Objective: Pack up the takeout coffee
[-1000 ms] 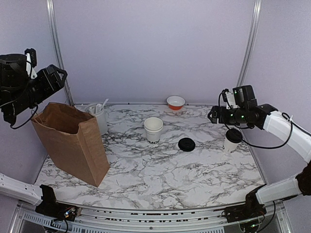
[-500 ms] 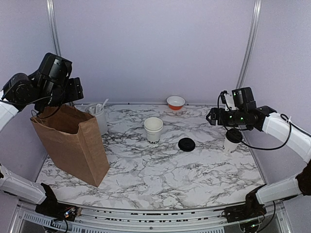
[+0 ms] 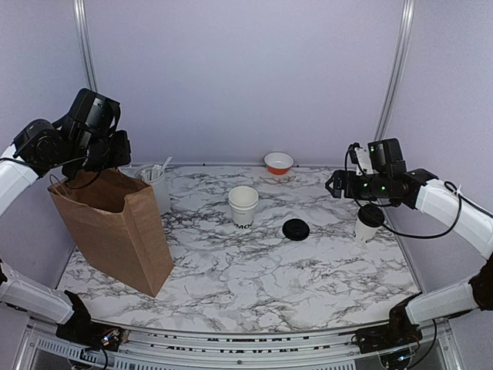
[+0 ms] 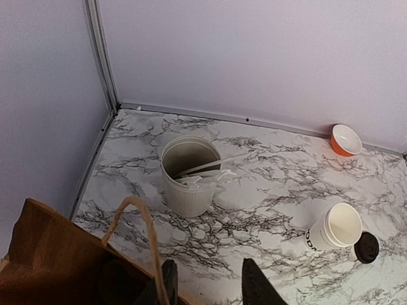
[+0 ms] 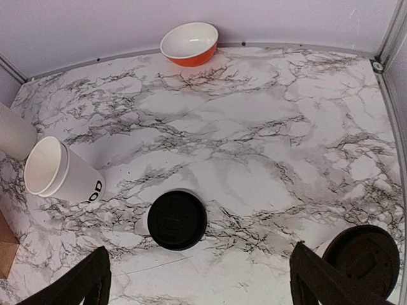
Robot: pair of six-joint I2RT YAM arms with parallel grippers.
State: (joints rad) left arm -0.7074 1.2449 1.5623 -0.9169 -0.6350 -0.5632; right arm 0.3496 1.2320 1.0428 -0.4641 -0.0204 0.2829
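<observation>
Left arm: has swung in from the far left to hang over the tall brown paper bag point(image 3: 115, 223), probably to ready it for packing.
Left pincer point(image 4: 206, 274): narrowed to half-open and grasping nothing. The bag's rope handle point(image 4: 137, 219) is just beside one finger.
Right pincer point(image 5: 200, 260): spread wide and empty, above the lidded white paper cup point(image 3: 368, 222).
Open white paper cup point(image 3: 243, 205) and loose round black plastic lid point(image 3: 296, 229): standing mid-worktop point(image 3: 231, 270), unpacked.

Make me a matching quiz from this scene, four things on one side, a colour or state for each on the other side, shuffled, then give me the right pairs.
Column one
1. open cup
2. loose lid
3. bowl
4. paper bag

Column two
A. brown, standing open at the far left
B. white, upright, no lid on
C. orange outside, white inside
D. black, lying flat

Pairs: 1-B, 2-D, 3-C, 4-A
</observation>
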